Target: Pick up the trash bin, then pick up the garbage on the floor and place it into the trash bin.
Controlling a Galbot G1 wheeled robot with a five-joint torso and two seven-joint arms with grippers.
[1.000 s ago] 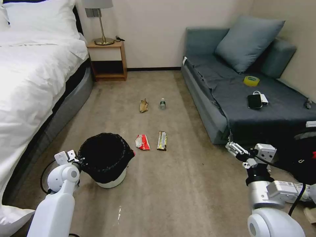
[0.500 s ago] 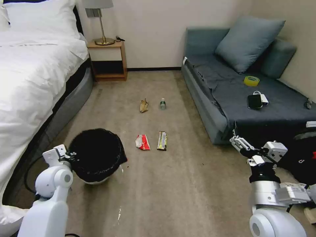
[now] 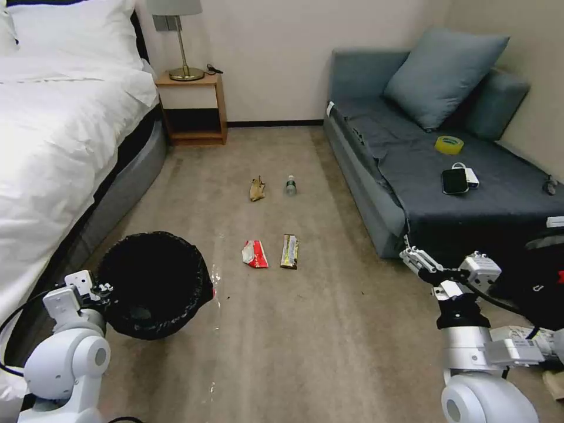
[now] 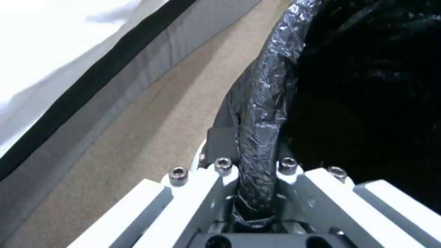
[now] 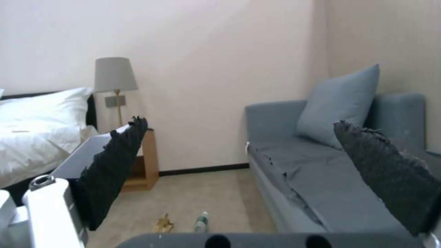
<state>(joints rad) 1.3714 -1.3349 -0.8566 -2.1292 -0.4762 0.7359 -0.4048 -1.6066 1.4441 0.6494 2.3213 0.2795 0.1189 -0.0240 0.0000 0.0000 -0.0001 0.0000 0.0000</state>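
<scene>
Clamping the rim, the left gripper (image 3: 101, 288) has its jaws closed on the bag-wrapped edge of the bin (image 3: 154, 284), which it holds at the robot's left, beside the bed (image 3: 53, 135). The mouth faces up, probably so litter can be dropped in. Inside, only the black bag (image 4: 367, 86) is visible; I see no trash in it. On the carpet ahead lie the peel (image 3: 257, 189) and bottle (image 3: 290, 185), with the red wrapper (image 3: 254, 254) and gold wrapper (image 3: 289, 251) nearer, well apart from the bin. The right gripper (image 3: 418, 261) hovers by the sofa (image 3: 411, 170), jaws spread wide and empty, likely ready for a pickup.
</scene>
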